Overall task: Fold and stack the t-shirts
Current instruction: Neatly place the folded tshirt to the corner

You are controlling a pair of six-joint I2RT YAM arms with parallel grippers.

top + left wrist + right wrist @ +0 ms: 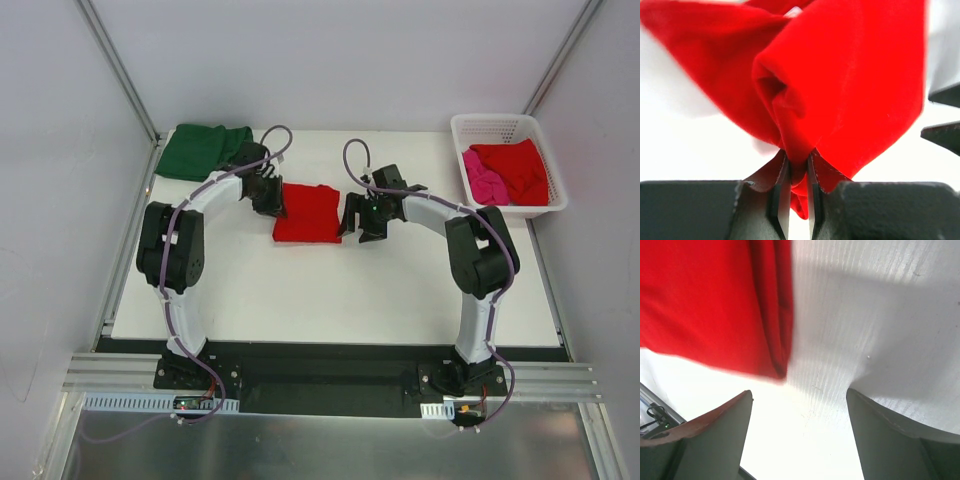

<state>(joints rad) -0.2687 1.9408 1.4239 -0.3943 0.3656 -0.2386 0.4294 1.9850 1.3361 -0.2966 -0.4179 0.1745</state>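
Left gripper (797, 172) is clamped on a fold of the red t-shirt (308, 212). Wrist view shows cloth pinched between the nearly closed jaws, a bit of fabric poking out below them, and the rest of the bunched cloth ballooning above. In the top view the grip is at the shirt's left edge.

Right gripper (797, 405) has its jaws wide apart with nothing between them, only table (330, 290) showing in the gap. It sits just beside the shirt's right edge. Its wrist view has the folded red edge close to the finger on the left of that view; can't tell whether they touch.

Red t-shirt lies mid-table between the two grippers as a rough folded rectangle, with layers visible along the right edge.

Green t-shirt (200, 150) is at the back left corner of the table, loosely folded, well apart from the red one.

Basket (505, 121), white lattice, is at the back right edge. Inside it are a crumpled second red t-shirt (520, 170) and a pink t-shirt (482, 182) touching it on the left.
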